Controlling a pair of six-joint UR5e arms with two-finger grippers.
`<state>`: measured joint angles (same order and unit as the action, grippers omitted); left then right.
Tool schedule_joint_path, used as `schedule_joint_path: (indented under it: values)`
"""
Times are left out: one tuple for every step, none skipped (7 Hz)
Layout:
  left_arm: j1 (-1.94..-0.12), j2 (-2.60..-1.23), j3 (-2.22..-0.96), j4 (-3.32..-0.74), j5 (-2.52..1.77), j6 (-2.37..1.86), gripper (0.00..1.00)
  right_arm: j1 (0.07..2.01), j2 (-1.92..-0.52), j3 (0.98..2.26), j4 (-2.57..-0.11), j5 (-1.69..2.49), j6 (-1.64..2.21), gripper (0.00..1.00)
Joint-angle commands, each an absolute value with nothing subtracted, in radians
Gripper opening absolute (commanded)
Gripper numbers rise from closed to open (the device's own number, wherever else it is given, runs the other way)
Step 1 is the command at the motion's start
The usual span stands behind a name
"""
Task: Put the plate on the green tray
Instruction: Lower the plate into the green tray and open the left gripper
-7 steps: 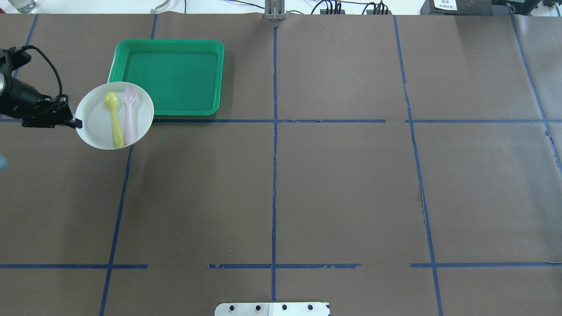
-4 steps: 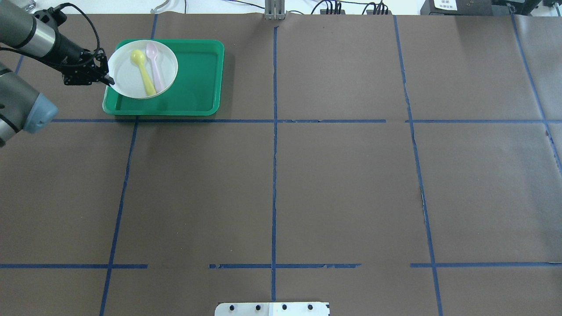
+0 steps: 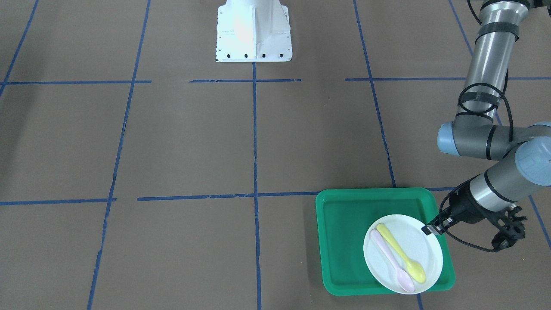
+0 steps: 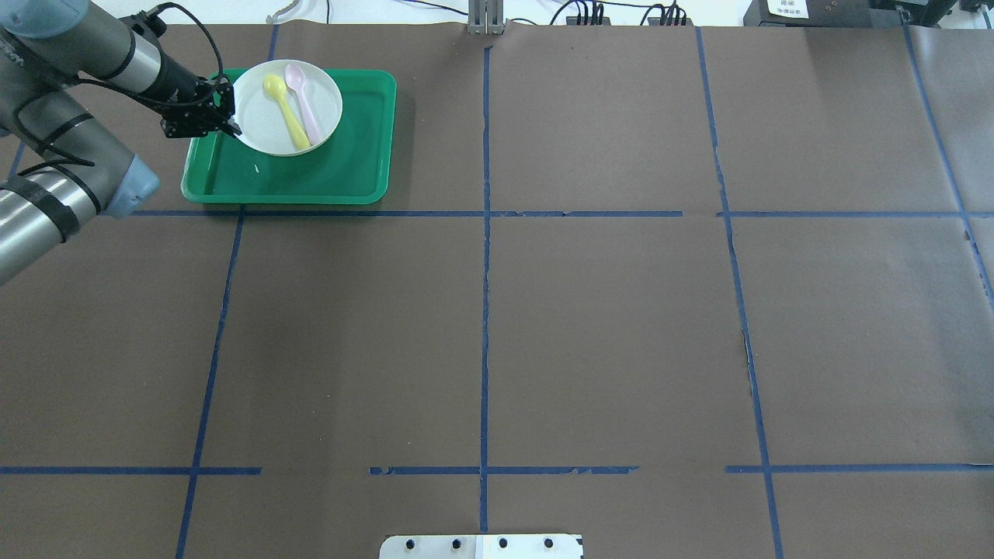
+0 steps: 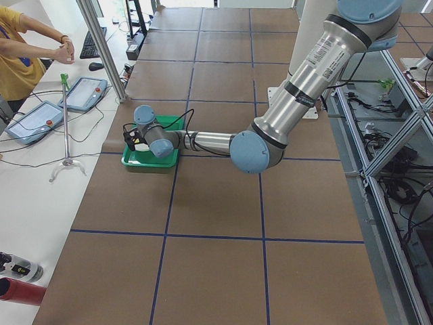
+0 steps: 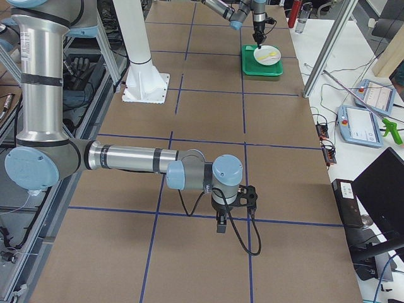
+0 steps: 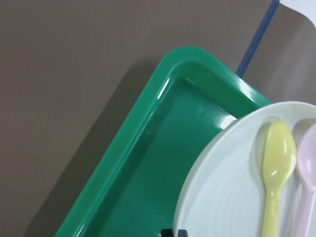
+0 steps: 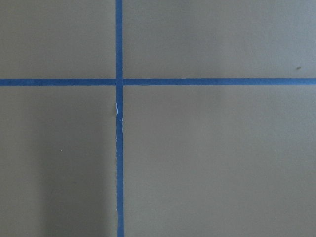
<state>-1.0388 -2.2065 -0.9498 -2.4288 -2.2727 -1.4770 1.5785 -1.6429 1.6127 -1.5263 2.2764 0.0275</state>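
The small white plate [image 4: 256, 109] carries a yellow spoon [image 4: 286, 109] and a pink spoon [image 4: 304, 105]. My left gripper [image 4: 231, 128] is shut on the plate's left rim and holds it just above the far left part of the green tray [image 4: 349, 155]. The front-facing view shows the plate [image 3: 424, 249] over the tray [image 3: 344, 241] with the gripper [image 3: 430, 229] at its rim. The left wrist view shows plate [image 7: 227, 197] and tray [image 7: 148, 148] close up. My right gripper [image 6: 221, 226] hangs over bare table far away; I cannot tell if it is open.
Brown paper with blue tape lines [image 4: 485, 233] covers the table. The robot's white base [image 3: 253, 32] stands at the near edge. A metal post [image 4: 485, 19] stands at the far edge. An operator [image 5: 24, 54] sits beyond the table's far side.
My left gripper has carried the plate with its spoons from left of the tray to above it, then a little farther right. The tray has not moved.
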Motion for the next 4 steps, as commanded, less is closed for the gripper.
schedule_joint_path:
  values:
    - [-1.023,-2.200,-0.974,-2.433,-2.279,-1.493,0.00,1.578,-1.643,1.612,-1.526,2.276,0.028,1.00]
    - [-1.025,-2.171,-1.014,-2.433,-2.279,-1.488,0.00,1.578,-1.643,1.612,-1.526,2.276,0.028,1.00]
    - [-1.026,-2.137,-1.046,-2.433,-2.279,-1.482,0.40,1.578,-1.643,1.612,-1.526,2.276,0.028,1.00]
    - [-1.026,-2.128,-1.049,-2.434,-2.278,-1.482,0.58,1.578,-1.643,1.614,-1.526,2.276,0.028,1.00]
